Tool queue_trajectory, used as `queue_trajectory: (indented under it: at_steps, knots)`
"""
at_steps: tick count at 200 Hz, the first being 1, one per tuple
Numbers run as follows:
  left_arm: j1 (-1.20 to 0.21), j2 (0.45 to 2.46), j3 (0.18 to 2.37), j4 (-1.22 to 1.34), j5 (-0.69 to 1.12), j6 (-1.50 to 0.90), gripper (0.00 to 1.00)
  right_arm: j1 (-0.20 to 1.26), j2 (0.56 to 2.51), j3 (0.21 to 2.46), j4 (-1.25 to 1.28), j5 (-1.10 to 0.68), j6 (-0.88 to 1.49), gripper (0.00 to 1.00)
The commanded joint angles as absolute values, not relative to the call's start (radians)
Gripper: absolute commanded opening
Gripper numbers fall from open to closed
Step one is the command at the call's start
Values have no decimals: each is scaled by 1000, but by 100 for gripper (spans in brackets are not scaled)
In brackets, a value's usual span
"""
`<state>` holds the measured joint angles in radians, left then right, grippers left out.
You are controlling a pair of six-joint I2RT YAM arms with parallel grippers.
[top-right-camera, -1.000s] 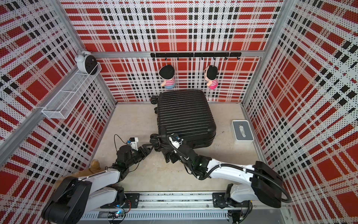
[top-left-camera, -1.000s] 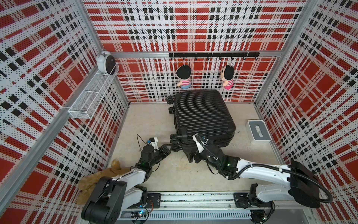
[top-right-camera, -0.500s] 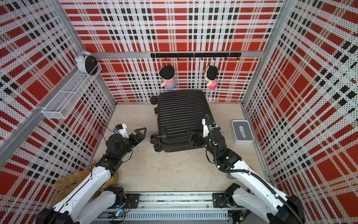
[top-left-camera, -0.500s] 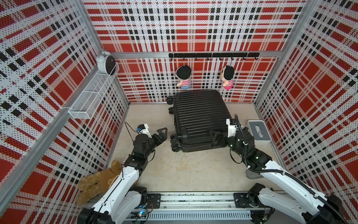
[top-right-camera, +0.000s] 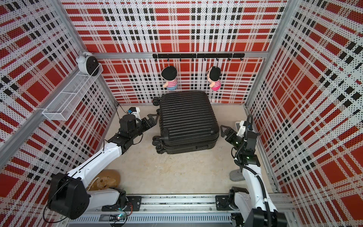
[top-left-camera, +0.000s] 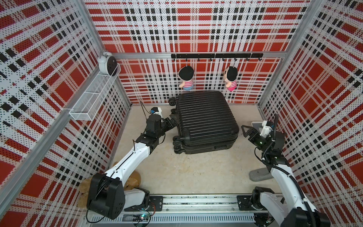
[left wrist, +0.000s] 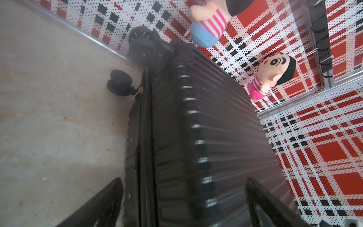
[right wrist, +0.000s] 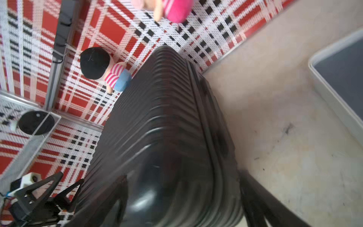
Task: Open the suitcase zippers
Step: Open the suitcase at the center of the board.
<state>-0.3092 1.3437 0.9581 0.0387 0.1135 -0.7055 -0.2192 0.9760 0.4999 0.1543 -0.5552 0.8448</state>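
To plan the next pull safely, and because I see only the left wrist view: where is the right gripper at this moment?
Observer: The right gripper is open beside the suitcase, on the side opposite yours, holding nothing.
Operator: Is anything on the floor near that arm?
Observer: A white tray lies on the floor right beside it.
Operator: And near my arm?
Observer: A brown teddy bear lies on the floor under the left arm.

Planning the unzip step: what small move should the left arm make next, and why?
Probably ease the left end effector along the suitcase side toward the zipper pull beside the wheel, then close on it: its jaws stand open and empty, and the pull lies ahead in the wrist view.
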Motion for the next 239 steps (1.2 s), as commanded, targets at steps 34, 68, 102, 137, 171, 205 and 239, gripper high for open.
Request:
queue_trajectory:
  at_steps: [34,68,102,137,171,205,239]
  knots:
    - [-308,1541,1131,43,160,-639,98,-268,1255,481,632,-869,1139,85]
    - [-292,1598,1152,57,158,-634,98,-265,1371,480,778,-917,1222,84]
    - [-282,1644,1163,74,180,-629,98,-234,1467,467,926,-962,1307,88]
    - [-295,1670,1169,83,195,-624,98,-187,1534,475,1008,-983,1367,100]
    - [-298,1677,1154,89,195,-622,98,-163,1548,460,1101,-1001,1421,100]
    - [-302,1681,1125,103,201,-621,98,-131,1546,456,1204,-1018,1501,100]
    - [-312,1684,1091,127,209,-629,99,-107,1528,449,1306,-1029,1592,100]
